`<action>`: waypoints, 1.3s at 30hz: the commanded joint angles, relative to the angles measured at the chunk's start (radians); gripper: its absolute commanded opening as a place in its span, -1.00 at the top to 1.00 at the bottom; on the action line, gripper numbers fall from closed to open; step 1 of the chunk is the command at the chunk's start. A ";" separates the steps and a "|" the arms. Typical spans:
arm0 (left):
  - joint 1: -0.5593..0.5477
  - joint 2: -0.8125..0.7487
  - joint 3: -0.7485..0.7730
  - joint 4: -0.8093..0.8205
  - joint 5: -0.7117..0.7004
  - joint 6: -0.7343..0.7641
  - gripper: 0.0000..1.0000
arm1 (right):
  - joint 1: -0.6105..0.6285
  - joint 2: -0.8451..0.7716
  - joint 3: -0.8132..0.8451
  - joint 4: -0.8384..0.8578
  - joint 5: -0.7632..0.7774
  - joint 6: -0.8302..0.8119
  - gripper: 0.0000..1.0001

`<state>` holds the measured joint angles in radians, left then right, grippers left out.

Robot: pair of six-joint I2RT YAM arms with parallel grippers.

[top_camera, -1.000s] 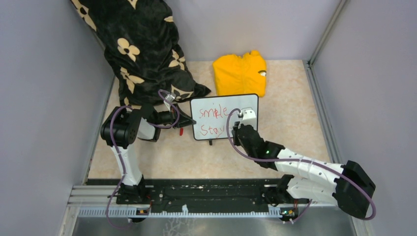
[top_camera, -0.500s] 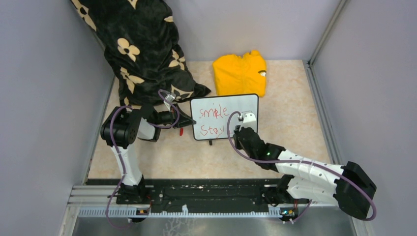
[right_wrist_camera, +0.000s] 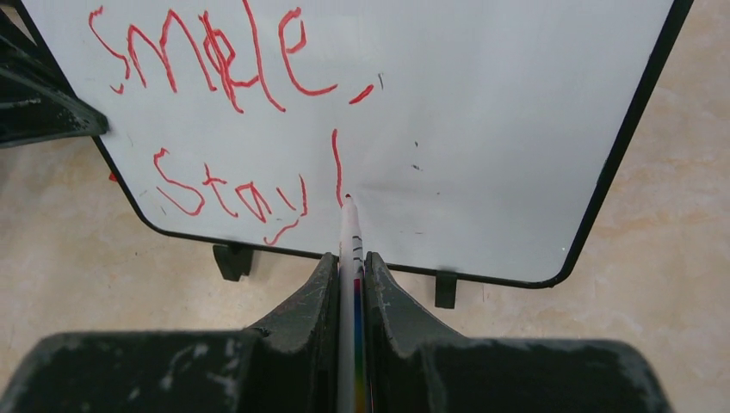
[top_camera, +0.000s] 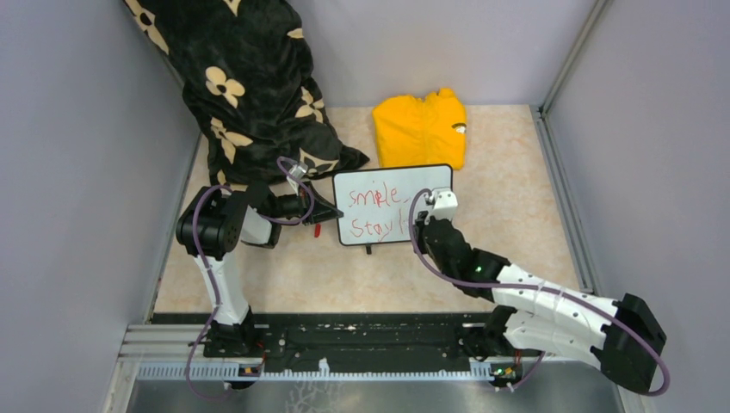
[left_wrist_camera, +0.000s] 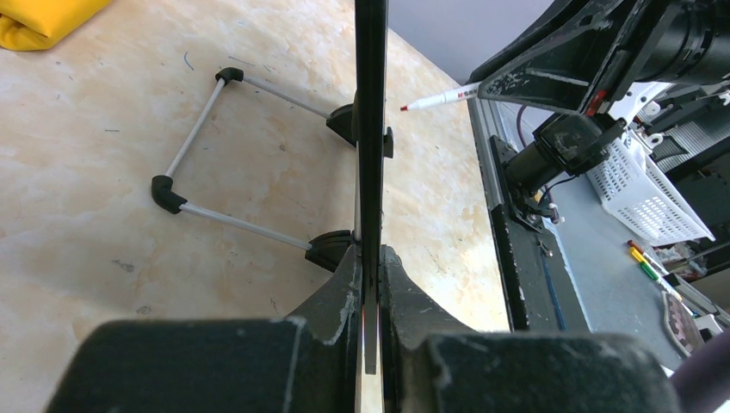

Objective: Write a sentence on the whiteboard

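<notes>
The whiteboard (top_camera: 430,182) stands upright on the table on little black feet. My left gripper (top_camera: 331,211) is shut on its left edge; in the left wrist view the board (left_wrist_camera: 371,129) runs edge-on between the jaws of that gripper (left_wrist_camera: 370,258). The sentence (right_wrist_camera: 215,64) in red reads "smile," above "Stay", followed by one vertical stroke. My right gripper (right_wrist_camera: 349,262) is shut on a white marker (right_wrist_camera: 349,232), whose tip is just off the board by the stroke's lower end. From above, the right gripper (top_camera: 426,224) sits at the board's lower right.
A folded yellow garment (top_camera: 420,129) lies behind the board. Black flowered fabric (top_camera: 250,86) hangs at the back left. The board's wire stand (left_wrist_camera: 198,146) reaches out behind it. A small red thing (top_camera: 317,230) lies by the board's lower left corner. Grey walls close in three sides.
My right gripper has shifted right along the lower line with the marker, and a new vertical red stroke stands after "Stay". The left arm and the board have not moved.
</notes>
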<state>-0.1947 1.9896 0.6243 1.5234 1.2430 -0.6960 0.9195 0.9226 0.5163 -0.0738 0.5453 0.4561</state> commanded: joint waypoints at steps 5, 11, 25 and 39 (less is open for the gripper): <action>-0.016 -0.003 0.011 0.006 0.027 0.029 1.00 | -0.008 0.031 0.080 0.054 0.069 -0.007 1.00; -0.017 -0.002 0.012 0.006 0.027 0.030 1.00 | -0.008 0.056 0.085 0.061 0.070 -0.010 1.00; -0.017 -0.001 0.013 0.003 0.028 0.028 1.00 | -0.009 0.103 0.082 0.067 0.024 0.000 1.00; -0.017 -0.003 0.014 0.000 0.027 0.030 1.00 | -0.010 0.119 0.078 0.050 0.006 0.008 1.00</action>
<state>-0.1947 1.9896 0.6258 1.5188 1.2427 -0.6941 0.9195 1.0451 0.5529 -0.0456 0.5251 0.4568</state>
